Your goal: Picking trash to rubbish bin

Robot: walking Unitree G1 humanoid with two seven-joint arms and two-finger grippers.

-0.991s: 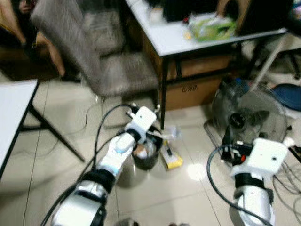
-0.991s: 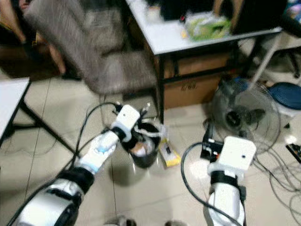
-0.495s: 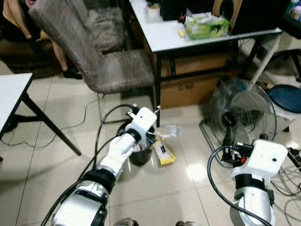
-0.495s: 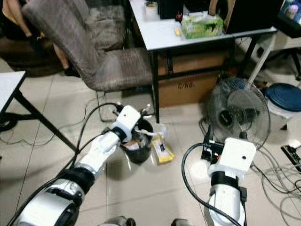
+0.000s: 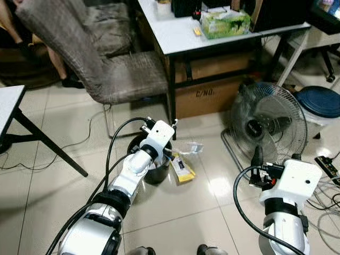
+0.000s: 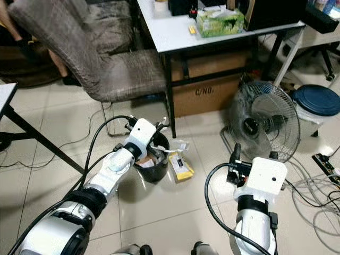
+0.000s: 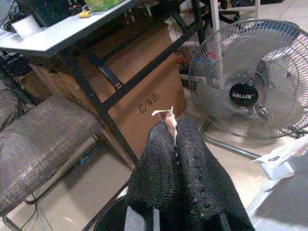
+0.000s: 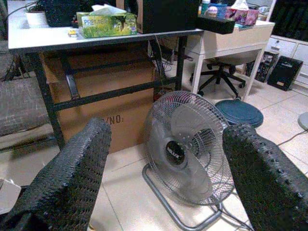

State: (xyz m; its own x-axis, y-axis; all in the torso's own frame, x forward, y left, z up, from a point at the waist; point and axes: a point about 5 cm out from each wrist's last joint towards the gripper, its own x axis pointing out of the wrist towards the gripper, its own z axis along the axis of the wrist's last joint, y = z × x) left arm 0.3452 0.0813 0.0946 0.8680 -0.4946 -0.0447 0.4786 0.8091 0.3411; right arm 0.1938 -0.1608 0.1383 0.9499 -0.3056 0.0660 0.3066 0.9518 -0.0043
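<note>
A small scrap of trash (image 7: 169, 120) sits pinched in the left pincer (image 7: 174, 144), fingers pressed together, now closer above the black rubbish bin (image 6: 152, 166), so release looks near. The bin already holds wrappers; a yellow packet (image 6: 179, 164) lies beside it. The right pincer (image 8: 163, 159) hangs wide, idle.

Black bin (image 6: 152, 169) beside yellow wrapper (image 6: 180, 166).

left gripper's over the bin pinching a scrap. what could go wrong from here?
1. The left gripper pinches just a thin paper scrap; it may cling to the fingers on release, not drop into the black bin.
2. The yellow packet and clear wrapper lie on the floor beside the bin; reaching for them could nudge it.
3. The arm's cable loops close to the chair and could snag.
</note>
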